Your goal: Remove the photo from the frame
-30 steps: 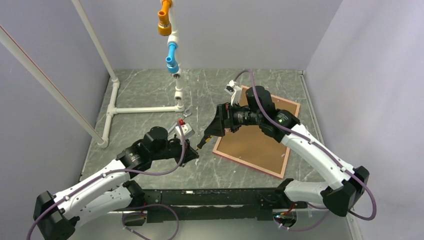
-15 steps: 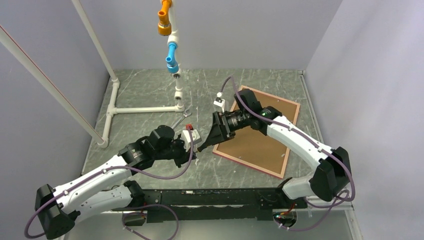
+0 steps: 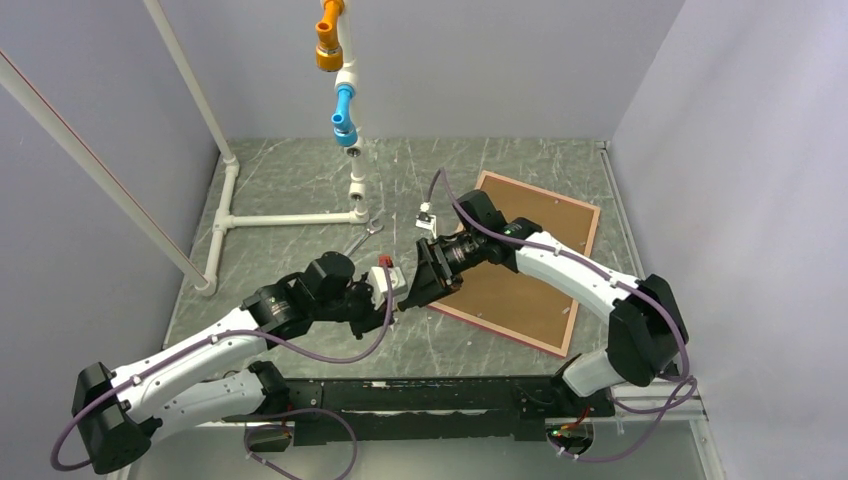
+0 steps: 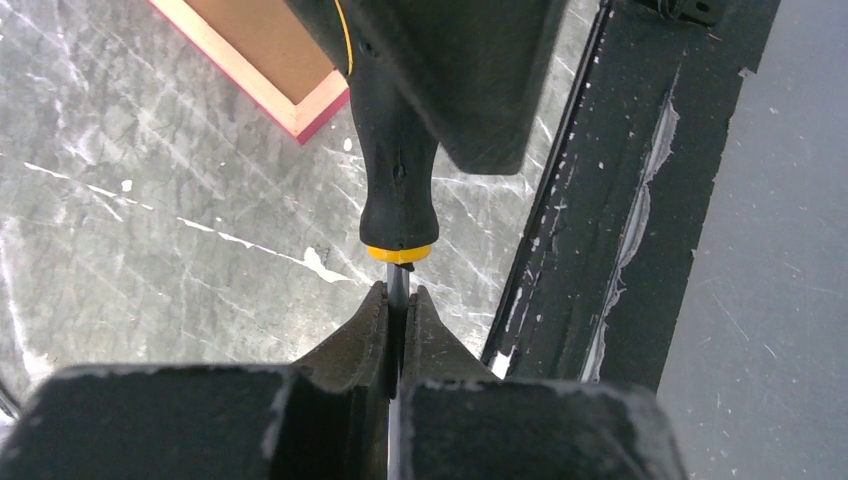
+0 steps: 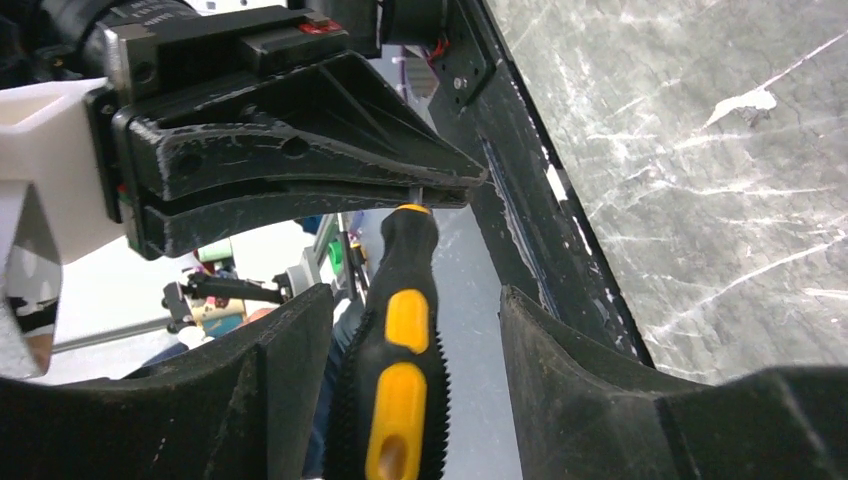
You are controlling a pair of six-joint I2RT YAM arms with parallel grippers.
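**Mia:** What just changed?

**Ben:** A moment ago the right gripper [image 5: 410,300] was up over the flat pink-red picture frame [image 3: 505,300]. Now it has swung across to meet the left gripper [image 4: 398,300], just beside the frame's near corner.

**Mia:** Why?

**Ben:** The left gripper's fingers are pressed tight on the thin metal stem of a black-and-yellow screwdriver [image 4: 400,170]. The right gripper's fingers are spread on each side of the fat handle. They have come in a bit but are not squeezing it yet.

**Mia:** So it's a pass?

**Ben:** I think so. The right arm may want the tool to get the back off. Nothing looks opened yet.

**Mia:** Where's the photo?

**Ben:** I can't see it. The frame lies on the grey marbled table [image 3: 290,170] with its brown board back [image 3: 560,220] facing up. I guess the photo is underneath, inside.

**Mia:** Is anything in the way?

**Ben:** The right arm reaches over part of the frame. A small silver wrench [image 3: 365,238] lies near the grippers. The white pipe stand [image 3: 290,217] with orange and blue bits is well apart. If the left gripper lets go too early, the screwdriver could drop.
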